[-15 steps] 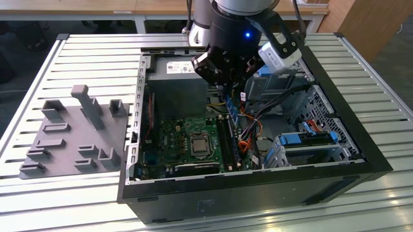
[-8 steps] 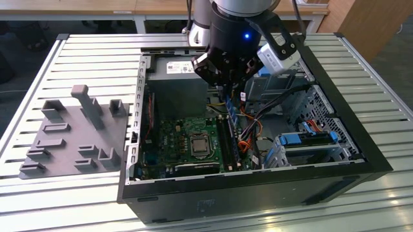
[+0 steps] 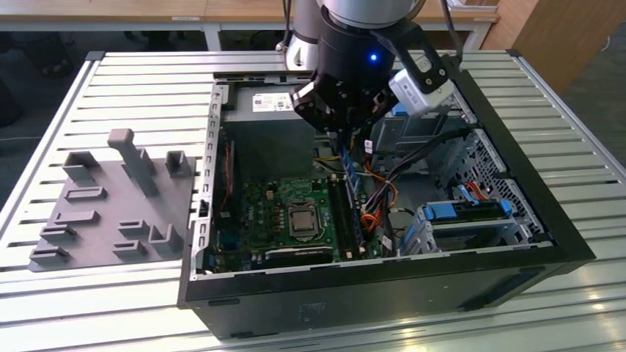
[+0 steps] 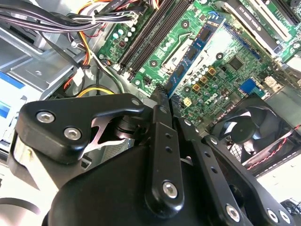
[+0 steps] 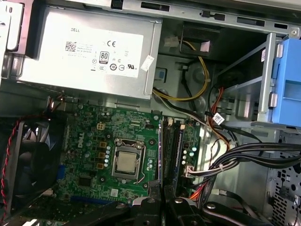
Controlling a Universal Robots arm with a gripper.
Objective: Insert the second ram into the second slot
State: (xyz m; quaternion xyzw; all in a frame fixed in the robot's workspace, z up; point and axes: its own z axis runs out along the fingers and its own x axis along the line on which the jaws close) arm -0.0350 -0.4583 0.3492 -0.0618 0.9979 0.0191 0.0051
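My gripper point(image 3: 344, 139) hangs inside the open computer case, above the back part of the green motherboard point(image 3: 284, 213). In the second wrist view the gripper point(image 4: 164, 94) is shut on the second ram point(image 4: 195, 52), a thin blue board with black chips that sticks out past the fingertips. The ram is held above the board, clear of it. The long black memory slots point(image 4: 150, 33) run beside the processor socket point(image 5: 126, 162). In the first wrist view these slots point(image 5: 171, 146) lie just beyond the fingertips point(image 5: 149, 203). I cannot tell which slot is the second slot.
A silver power supply point(image 5: 89, 47) fills the case's back corner. Bundled cables point(image 3: 377, 191) cross beside the slots. A black fan point(image 4: 254, 136) sits near the board's edge. Blue drive-bay clips point(image 3: 470, 213) stand at the exterior view's right. A grey parts fixture point(image 3: 108, 198) lies outside the case.
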